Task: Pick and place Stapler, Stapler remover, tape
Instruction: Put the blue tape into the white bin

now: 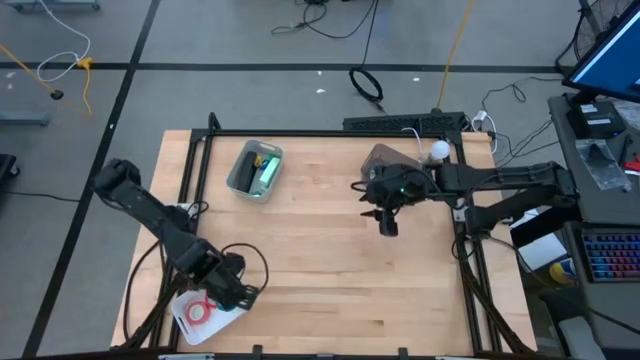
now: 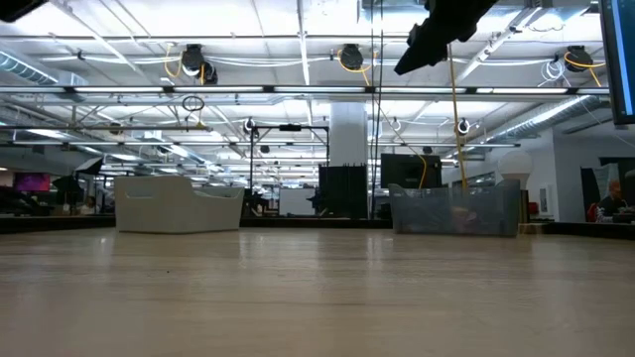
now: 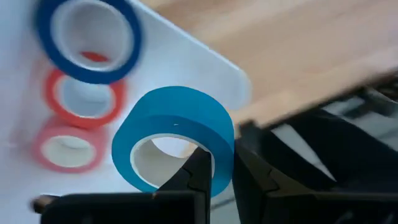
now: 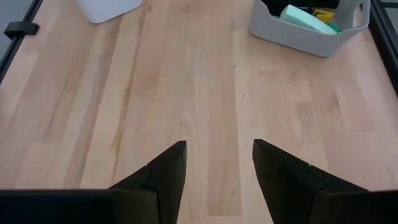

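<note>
My left gripper (image 1: 240, 292) hangs over a white tray (image 3: 186, 68) at the table's near left corner, shut on a light blue tape roll (image 3: 174, 127). On the tray lie a dark blue roll (image 3: 87, 37) and two red rolls (image 3: 84, 93) (image 3: 65, 146), flat on their sides. My right gripper (image 1: 386, 222) is open above the table's middle right, with nothing between its fingers (image 4: 217, 171). A green stapler (image 4: 308, 18) lies in a grey bin (image 1: 255, 170) at the far left. The stapler remover is hidden. My left gripper pinches the wall of the light blue tape roll (image 3: 219, 163), one finger (image 3: 196, 177) inside the ring's hole and the other (image 3: 252, 180) outside. The fingers slant steeply down onto it. The roll is tilted, its hole facing the wrist, and seems to be clear of the tray.
A second, clear bin (image 1: 388, 160) stands at the far right, under my right arm. A yellow object (image 4: 323, 14) lies beside the stapler in the grey bin. A black frame (image 1: 330, 132) borders the table. Bare wood (image 1: 330, 260) lies between the two arms.
</note>
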{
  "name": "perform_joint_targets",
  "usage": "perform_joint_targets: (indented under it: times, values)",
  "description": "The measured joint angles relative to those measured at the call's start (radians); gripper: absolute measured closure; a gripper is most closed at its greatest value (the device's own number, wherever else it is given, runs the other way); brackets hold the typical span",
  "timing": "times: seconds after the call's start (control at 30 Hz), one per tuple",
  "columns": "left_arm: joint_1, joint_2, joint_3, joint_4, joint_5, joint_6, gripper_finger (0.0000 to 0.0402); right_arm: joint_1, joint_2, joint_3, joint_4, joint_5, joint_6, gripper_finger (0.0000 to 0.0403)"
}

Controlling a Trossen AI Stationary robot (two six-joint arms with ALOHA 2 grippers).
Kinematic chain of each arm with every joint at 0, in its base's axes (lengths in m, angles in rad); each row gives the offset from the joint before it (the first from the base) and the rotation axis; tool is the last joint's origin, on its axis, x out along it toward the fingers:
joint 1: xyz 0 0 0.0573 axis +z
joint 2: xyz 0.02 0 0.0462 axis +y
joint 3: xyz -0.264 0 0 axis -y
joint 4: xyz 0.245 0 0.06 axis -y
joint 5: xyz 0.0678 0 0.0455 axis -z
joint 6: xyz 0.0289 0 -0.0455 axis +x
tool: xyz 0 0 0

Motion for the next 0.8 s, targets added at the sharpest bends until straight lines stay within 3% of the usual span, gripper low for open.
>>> perform_joint_targets:
  times: [0.13,0.43,0.8]
  values:
    - [-0.028,0.035,-0.002,-0.070,-0.015,0.040,0.0365,-0.010,0.000,0.000,0.004,0.000,-0.008,0.0225]
    - [-0.022,0.144,-0.002,-0.025,-0.010,0.196,0.0365,-0.074,-0.048,-0.001,0.051,-0.001,-0.002,0.0231]
    - [-0.013,0.179,-0.002,-0.003,-0.005,0.246,0.0365,-0.138,-0.352,-0.253,0.195,-0.001,0.102,0.0234]
